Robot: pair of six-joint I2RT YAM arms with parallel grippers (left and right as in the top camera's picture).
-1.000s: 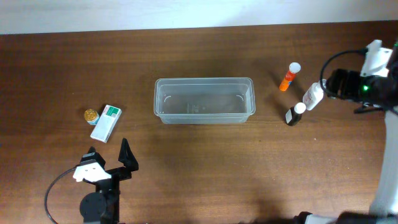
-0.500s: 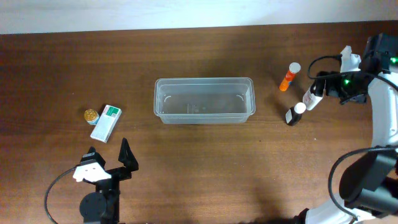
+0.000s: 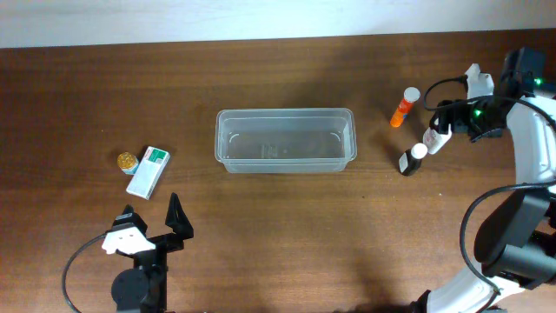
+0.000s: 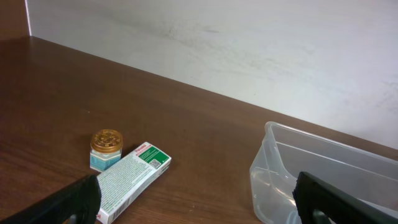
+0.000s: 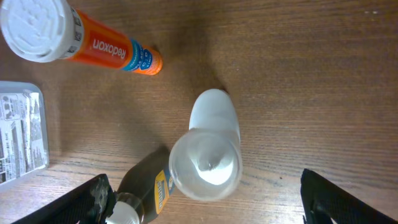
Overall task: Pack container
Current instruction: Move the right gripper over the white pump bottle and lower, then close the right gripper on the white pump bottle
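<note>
The clear container (image 3: 285,139) stands mid-table; its end also shows in the left wrist view (image 4: 273,162). To its right are an orange tube (image 3: 404,107), a white bottle (image 3: 437,136) and a small dark bottle (image 3: 410,160). My right gripper (image 3: 447,122) hovers open right above the white bottle (image 5: 211,146), which sits between its jaws (image 5: 211,208), with the orange tube (image 5: 93,43) and dark bottle (image 5: 146,186) beside it. My left gripper (image 3: 152,217) is open and empty near the front left (image 4: 199,208).
A white-and-green box (image 3: 148,171) and a small gold-lidded jar (image 3: 128,161) lie left of the container; both show in the left wrist view, box (image 4: 127,180) and jar (image 4: 106,148). A pale wall runs along the table's far edge.
My right arm has swung in from the right edge and turned, so its gripper now sits over the white bottle. The left arm and all objects have not moved.
</note>
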